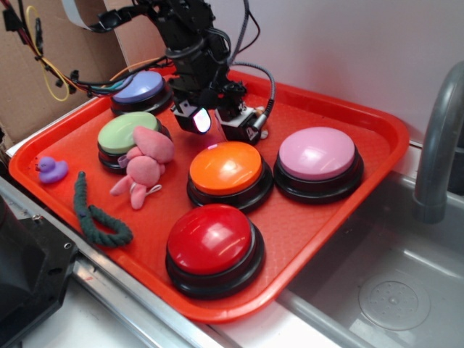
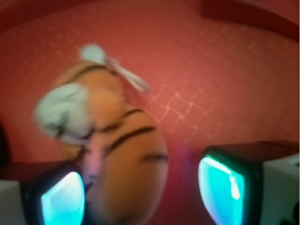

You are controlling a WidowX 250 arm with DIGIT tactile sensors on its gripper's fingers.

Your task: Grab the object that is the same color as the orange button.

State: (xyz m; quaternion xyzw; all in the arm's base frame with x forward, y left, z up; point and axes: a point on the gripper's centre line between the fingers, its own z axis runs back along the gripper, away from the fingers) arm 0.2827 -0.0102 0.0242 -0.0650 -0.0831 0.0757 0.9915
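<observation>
While the arm hung low over the back of the red tray [image 1: 348, 239], its gripper [image 1: 217, 119] stood with fingers apart, closed on nothing.

Item, task object: small plush tiger [image 2: 117, 154], orange with dark stripes and white patches, lying on the tray floor between the two glowing fingertips [image 2: 220, 185], nearer the left one in the wrist view; blurred there, and almost wholly hidden behind the gripper in the exterior view.

Item: orange button [image 1: 226, 168], glossy dome on black base, just in front of the gripper.

Item: pink button [image 1: 317, 154], to its right; red button [image 1: 210, 239], at the tray's near edge.

Item: green button [image 1: 127, 133] and lavender button [image 1: 139, 87], at the left.

Item: pink plush bunny [image 1: 143, 165], leaning against the green button.

Item: green rope [image 1: 94, 214] and purple duck [image 1: 51, 170], near the left edge.
</observation>
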